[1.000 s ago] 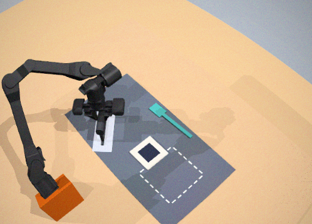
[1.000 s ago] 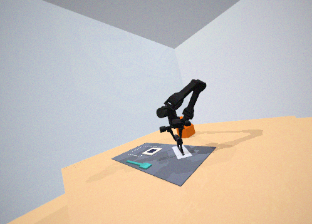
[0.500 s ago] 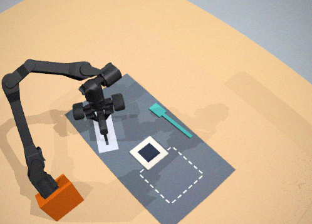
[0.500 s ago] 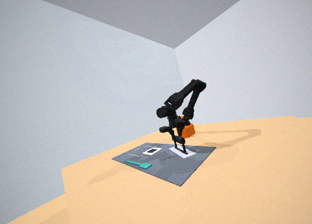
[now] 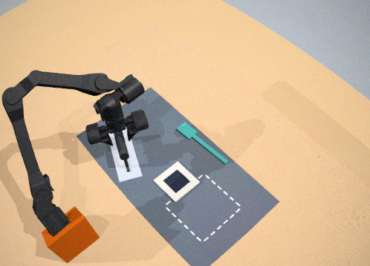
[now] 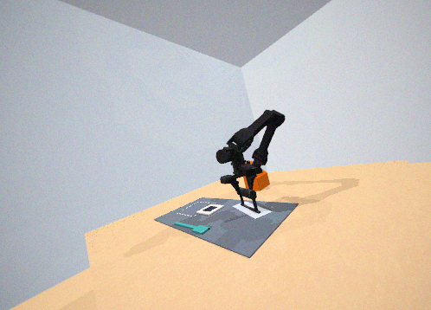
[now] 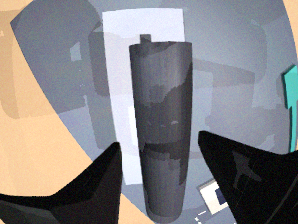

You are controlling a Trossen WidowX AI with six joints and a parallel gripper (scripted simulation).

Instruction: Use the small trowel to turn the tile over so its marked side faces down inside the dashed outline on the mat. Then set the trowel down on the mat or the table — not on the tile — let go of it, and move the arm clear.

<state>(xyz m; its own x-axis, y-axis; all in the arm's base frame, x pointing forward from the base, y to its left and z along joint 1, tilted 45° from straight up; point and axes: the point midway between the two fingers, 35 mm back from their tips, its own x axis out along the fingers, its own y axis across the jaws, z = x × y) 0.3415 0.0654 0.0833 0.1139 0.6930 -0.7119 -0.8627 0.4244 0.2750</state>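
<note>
The trowel (image 5: 124, 151) (image 6: 247, 194) (image 7: 162, 95) has a thick black handle raised over a flat pale blade (image 5: 134, 168) (image 7: 117, 55), which lies on the mat's far-left part in the top view. My gripper (image 5: 120, 141) (image 6: 245, 190) (image 7: 160, 142) is open, its fingers on either side of the handle; the wrist view shows gaps on both sides. The square tile (image 5: 162, 180) (image 6: 210, 209) (image 7: 209, 203) lies flat, its dark square mark facing up. One edge of the tile covers the middle of a side of the dashed outline (image 5: 167, 209); most of the tile is outside.
A teal flat-bladed tool (image 5: 187, 130) (image 6: 201, 229) (image 7: 291, 85) lies along the mat's side, beyond the tile. The dark grey mat (image 5: 254, 201) (image 6: 247, 243) lies on the tan table (image 5: 208, 62). The orange block (image 5: 74, 237) (image 6: 260, 181) is at the arm's base.
</note>
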